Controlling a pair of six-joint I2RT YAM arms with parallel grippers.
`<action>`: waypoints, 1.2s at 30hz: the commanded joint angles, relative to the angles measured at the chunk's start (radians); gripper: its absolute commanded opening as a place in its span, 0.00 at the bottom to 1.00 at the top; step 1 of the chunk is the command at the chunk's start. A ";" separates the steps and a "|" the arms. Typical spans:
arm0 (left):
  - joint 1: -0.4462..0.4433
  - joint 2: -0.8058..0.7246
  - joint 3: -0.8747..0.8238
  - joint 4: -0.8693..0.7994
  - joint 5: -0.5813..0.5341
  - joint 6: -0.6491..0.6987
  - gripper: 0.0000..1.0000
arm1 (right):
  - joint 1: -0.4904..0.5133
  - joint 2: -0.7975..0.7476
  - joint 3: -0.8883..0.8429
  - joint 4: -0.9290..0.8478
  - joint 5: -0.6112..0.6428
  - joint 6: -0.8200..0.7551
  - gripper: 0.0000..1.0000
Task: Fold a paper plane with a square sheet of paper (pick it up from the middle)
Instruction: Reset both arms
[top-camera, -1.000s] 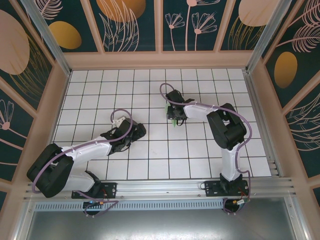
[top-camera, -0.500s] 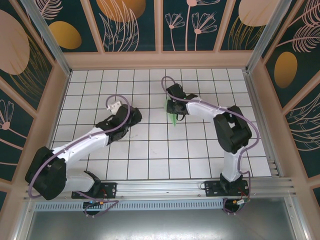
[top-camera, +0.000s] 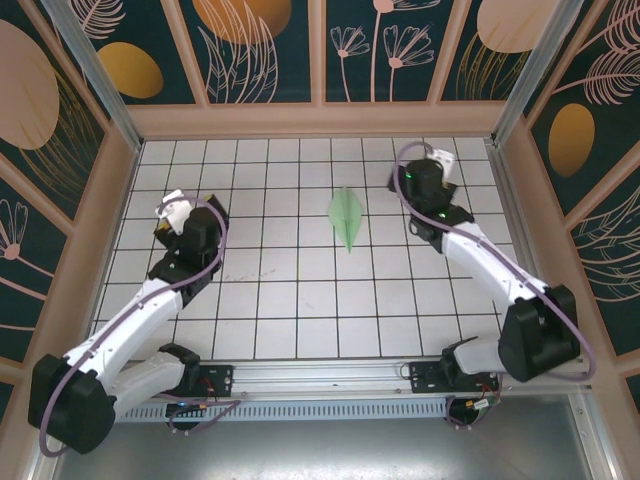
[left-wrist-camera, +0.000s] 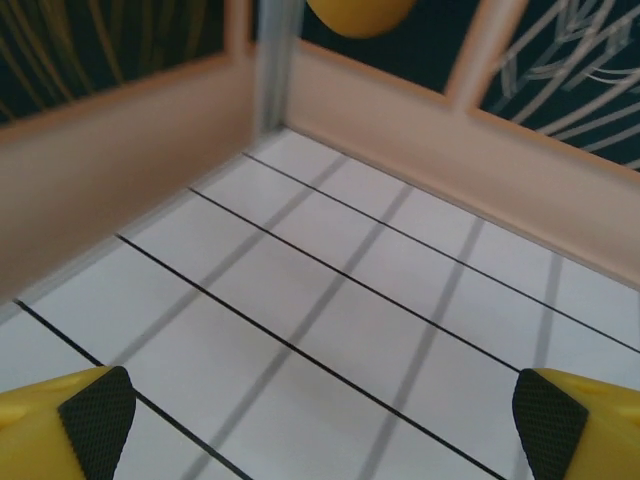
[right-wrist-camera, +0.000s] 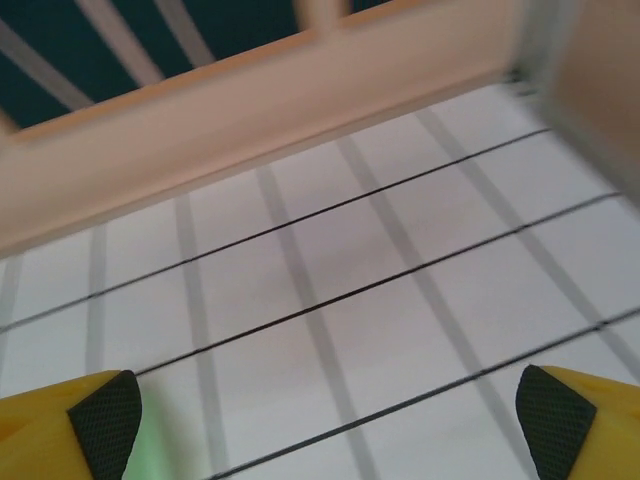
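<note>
The paper plane (top-camera: 346, 217), a slim pale mint-green dart, lies flat on the white grid table (top-camera: 300, 300) near the middle, its point toward the near side. Nothing touches it. My left gripper (top-camera: 172, 222) is far to its left near the left wall; in the left wrist view the left gripper (left-wrist-camera: 320, 430) is open over bare tiles. My right gripper (top-camera: 425, 172) is to the plane's right and a little farther back; in the right wrist view the right gripper (right-wrist-camera: 325, 425) is open with nothing between its pads, and a blurred green edge of the plane (right-wrist-camera: 145, 440) shows beside the left pad.
Peach-coloured walls (top-camera: 320, 120) with dark floral panels enclose the table on three sides. A metal rail (top-camera: 400, 375) with both arm bases runs along the near edge.
The right gripper let go of the paper plane and swung back to the right. The left arm pulled away to the left. The plane now lies alone on the table.
</note>
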 joint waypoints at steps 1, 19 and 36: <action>0.023 -0.039 -0.158 0.248 -0.130 0.156 0.98 | -0.108 -0.064 -0.163 0.194 0.087 -0.026 0.99; 0.260 0.169 -0.432 0.892 0.305 0.442 0.99 | -0.249 0.064 -0.658 1.042 -0.112 -0.353 0.99; 0.396 0.476 -0.387 1.260 0.680 0.499 0.99 | -0.345 0.209 -0.713 1.312 -0.419 -0.355 0.99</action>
